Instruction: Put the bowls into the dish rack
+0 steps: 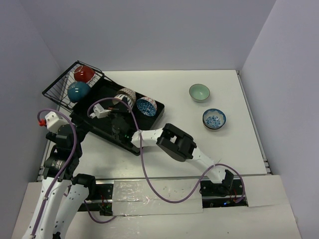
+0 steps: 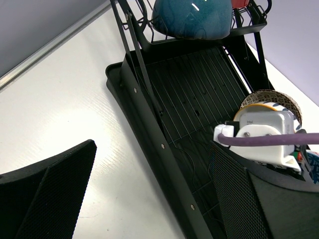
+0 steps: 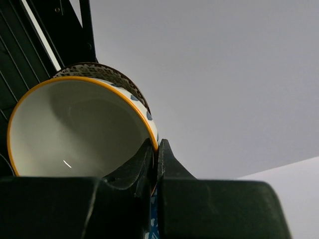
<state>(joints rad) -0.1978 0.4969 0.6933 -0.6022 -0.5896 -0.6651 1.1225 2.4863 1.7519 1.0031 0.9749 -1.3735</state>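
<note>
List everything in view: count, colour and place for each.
dish rack: one, black, left side of the table
wire basket: one, black, rack's far end
red bowl: one, red, in the basket
teal bowl: one, teal, in the basket
lattice bowl: one, brown-patterned, tipped on the rack
cream bowl: one, orange-rimmed, against the lattice bowl
blue speckled bowl: one, blue, on the rack
blue-and-white bowl: one, table, right
mint bowl: one, green, table, right
table: one, white
cables: two, purple, along the arms
left gripper: open, above the rack's edge
right gripper: pinching the cream bowl's rim
</note>
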